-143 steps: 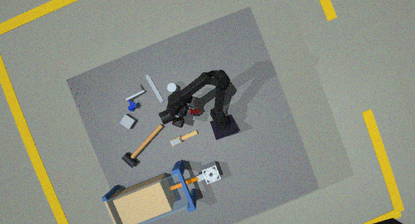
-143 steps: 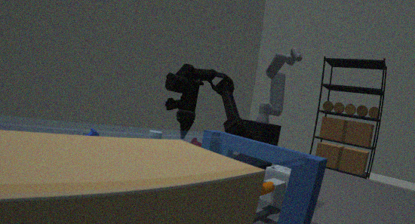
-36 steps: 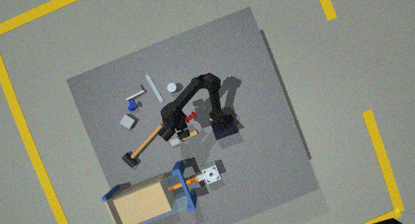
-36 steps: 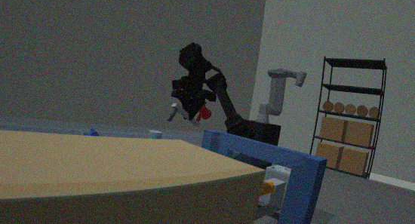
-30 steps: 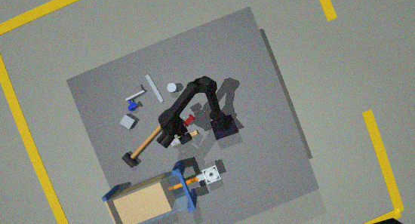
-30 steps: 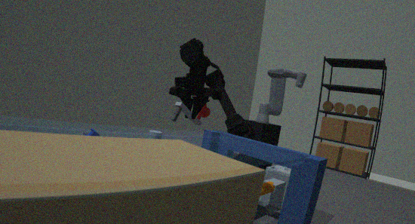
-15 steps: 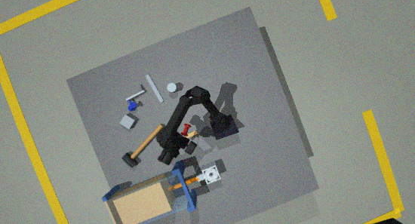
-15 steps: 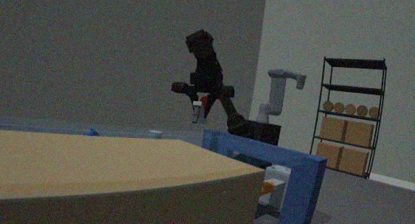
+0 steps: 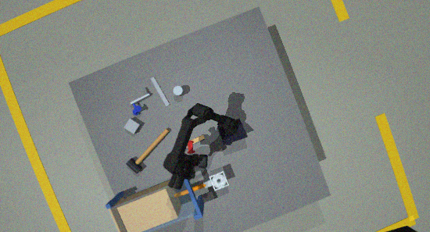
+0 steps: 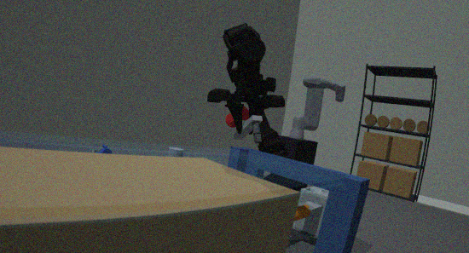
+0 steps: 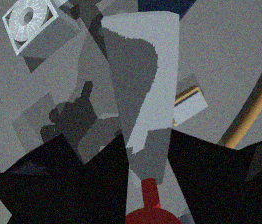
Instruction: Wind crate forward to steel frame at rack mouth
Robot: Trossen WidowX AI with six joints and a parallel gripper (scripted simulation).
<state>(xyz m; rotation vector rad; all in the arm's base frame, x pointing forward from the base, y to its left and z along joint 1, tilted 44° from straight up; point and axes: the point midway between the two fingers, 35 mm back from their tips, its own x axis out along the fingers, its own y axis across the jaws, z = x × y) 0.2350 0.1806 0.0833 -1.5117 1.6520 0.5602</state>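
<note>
My gripper [image 10: 249,126] [image 11: 144,137] is shut on the winch handle, a grey crank [image 10: 256,119] [image 11: 164,65] with a red knob [image 9: 191,147] [image 10: 230,119] [image 11: 152,216]. It holds the handle in the air; the arm hides the fingertips in the top view. The white winch [image 9: 219,180] [image 11: 28,17] with its round top hole stands off to the upper left in the wrist view, apart from the handle. An orange strap [image 9: 195,188] [image 10: 302,212] runs from it under the blue steel frame [image 9: 193,198] [image 10: 298,163] to the tan crate [image 9: 148,208] [image 10: 128,176]. The crate looks flat, its front behind the frame with a gap.
A mallet [image 9: 152,146] [image 11: 254,107] and a wooden-handled tool [image 9: 199,139] [image 11: 191,107] lie near the arm. A grey bar [image 9: 160,91], a white cylinder [image 9: 177,91], a blue item [image 9: 136,108] and a grey block [image 9: 133,126] are farther back.
</note>
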